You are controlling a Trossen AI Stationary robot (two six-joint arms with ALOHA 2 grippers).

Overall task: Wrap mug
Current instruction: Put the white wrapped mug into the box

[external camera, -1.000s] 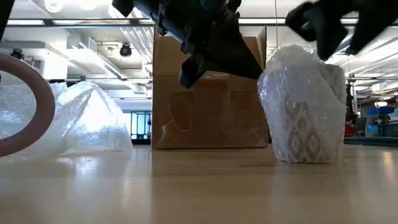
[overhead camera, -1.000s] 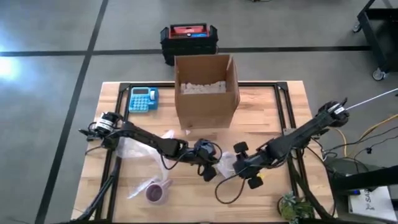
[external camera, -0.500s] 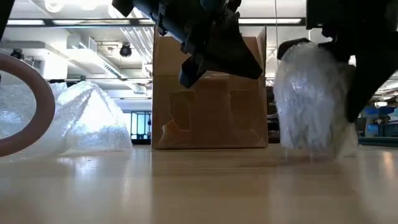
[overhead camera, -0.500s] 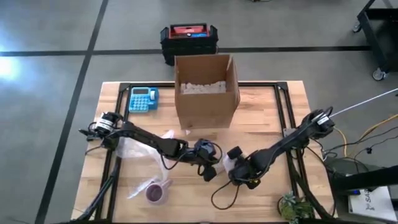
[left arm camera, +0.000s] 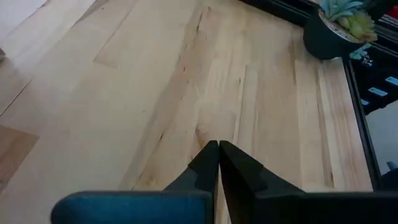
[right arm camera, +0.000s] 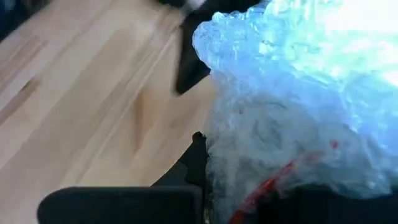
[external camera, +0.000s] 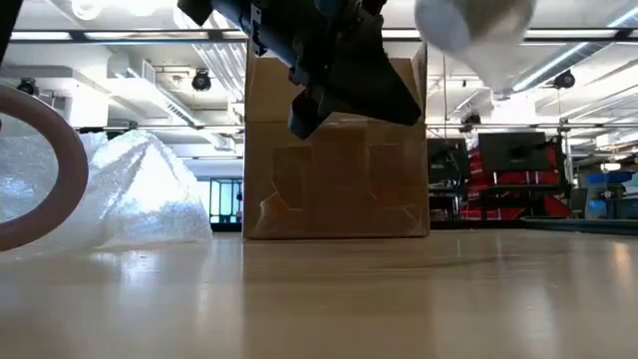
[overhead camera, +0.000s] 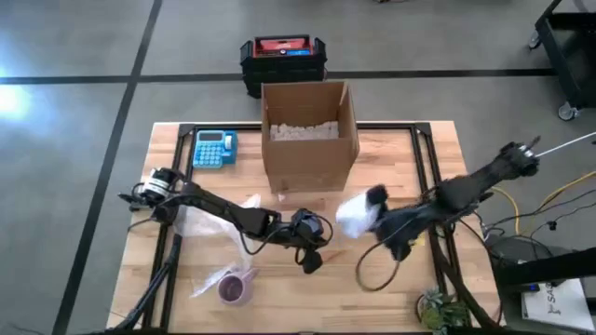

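The right gripper [overhead camera: 372, 212] pinches the bubble-wrapped mug [overhead camera: 356, 213], held above the table [overhead camera: 410, 158] at centre right of the high view, near the cardboard box [overhead camera: 310, 140]. The left gripper [overhead camera: 312, 259], lower centre, has its fingers pressed together.

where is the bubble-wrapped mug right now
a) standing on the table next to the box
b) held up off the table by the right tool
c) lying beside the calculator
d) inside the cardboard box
b: the right tool grips the bubble-wrapped mug, and in the low view the bundle hangs high with bare table beneath it, in front of the cardboard box, not in it.
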